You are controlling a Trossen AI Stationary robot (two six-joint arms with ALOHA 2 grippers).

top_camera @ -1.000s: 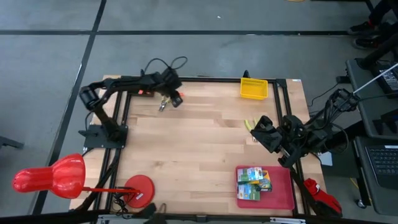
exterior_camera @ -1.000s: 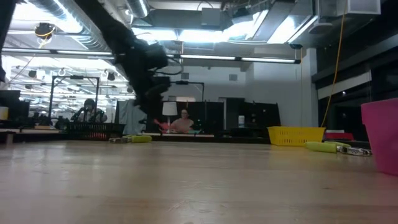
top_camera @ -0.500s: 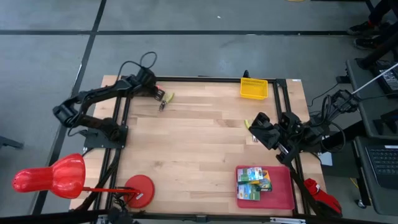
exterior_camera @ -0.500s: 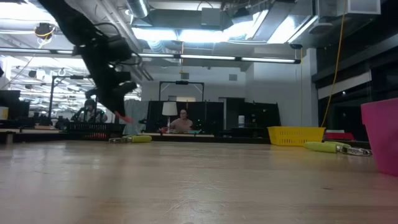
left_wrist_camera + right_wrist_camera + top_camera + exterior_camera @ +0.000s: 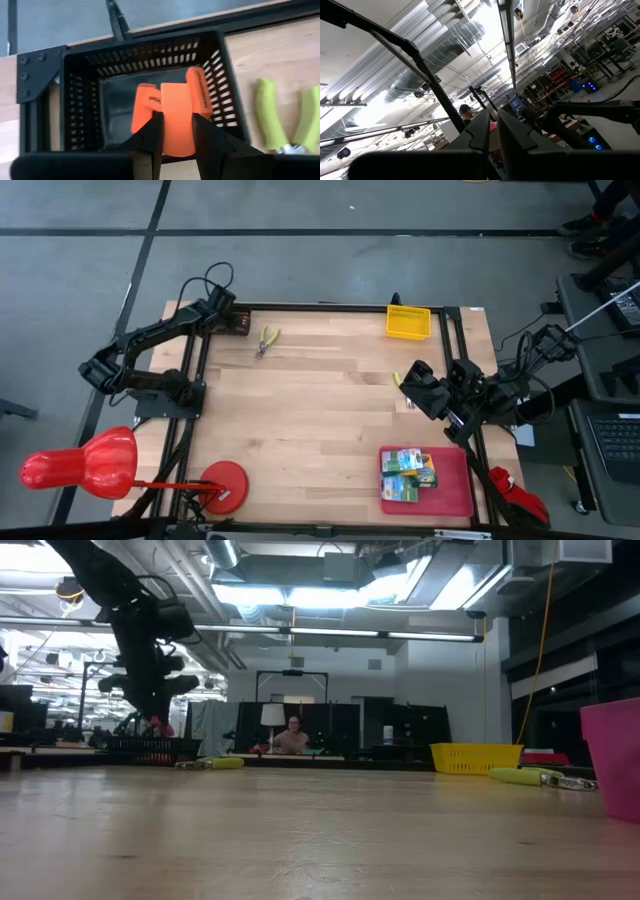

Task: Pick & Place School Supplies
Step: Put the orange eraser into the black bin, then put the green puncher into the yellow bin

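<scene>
Presently the left pincer [image 5: 172,131] grips an orange stub [image 5: 176,117] over the black basket [image 5: 77,85]; both scissor-like tools [image 5: 266,339] remain on the bench [image 5: 320,410].

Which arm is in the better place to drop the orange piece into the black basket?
The left. Its gripper holds an orange piece directly above the black basket. The right gripper waits at the table's far right side.
</scene>
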